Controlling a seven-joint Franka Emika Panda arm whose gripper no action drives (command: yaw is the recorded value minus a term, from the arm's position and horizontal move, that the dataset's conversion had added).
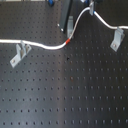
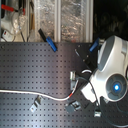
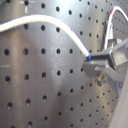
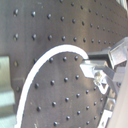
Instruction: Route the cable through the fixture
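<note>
Long thin white flexible cable (image 1: 47, 48) lies in a loose wave across the matte black perforated metal tabletop (image 1: 65, 95), whose holes run in a regular grid. A short red-orange tape band (image 1: 68, 38) marks the cable near its rise toward the first exterior view's top. Three small grey metal bracket fixtures stand on the tabletop: one (image 1: 20, 53) at the first exterior view's left with the cable passing over it, one (image 1: 117, 39) at the right, touching the cable, one (image 1: 72, 23) beside the band. The glossy white rounded robot arm (image 2: 107, 70) leans low over the tabletop. In the first wrist view the grey claw (image 3: 90, 59) pinches the cable partway along its length, fingers closed on it.
</note>
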